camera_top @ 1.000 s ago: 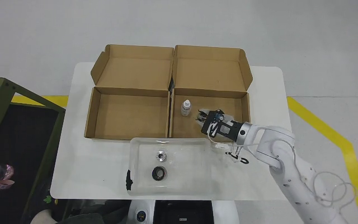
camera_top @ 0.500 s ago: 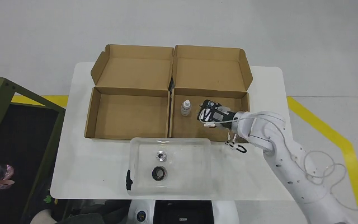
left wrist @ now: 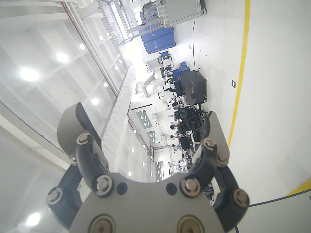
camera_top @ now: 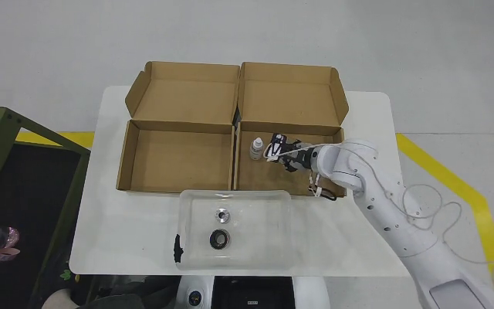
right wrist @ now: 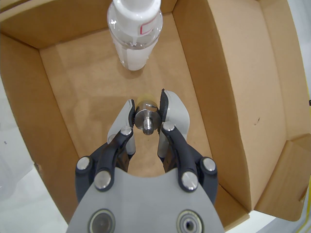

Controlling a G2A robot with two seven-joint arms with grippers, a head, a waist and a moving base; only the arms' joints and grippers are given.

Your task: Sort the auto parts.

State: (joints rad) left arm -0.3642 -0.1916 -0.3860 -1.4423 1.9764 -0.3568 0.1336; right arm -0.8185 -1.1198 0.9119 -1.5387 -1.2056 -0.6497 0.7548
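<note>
My right gripper is shut on a small metal threaded fitting with a yellowish cap. It hangs above the right cardboard box, close to a clear bottle with a white cap that stands upright in that box. The left cardboard box holds nothing. In the clear plastic tray at the table's front lie a metal fitting and a black ring part. My left gripper is open, pointing up into the room with nothing between its fingers.
Both boxes have their lids folded open toward the back of the white table. A small black piece sits at the tray's left edge. Bare table lies left and right of the tray.
My right gripper has moved leftward and a little farther back with the fitting, from about the middle of the box to just beside the bottle.
</note>
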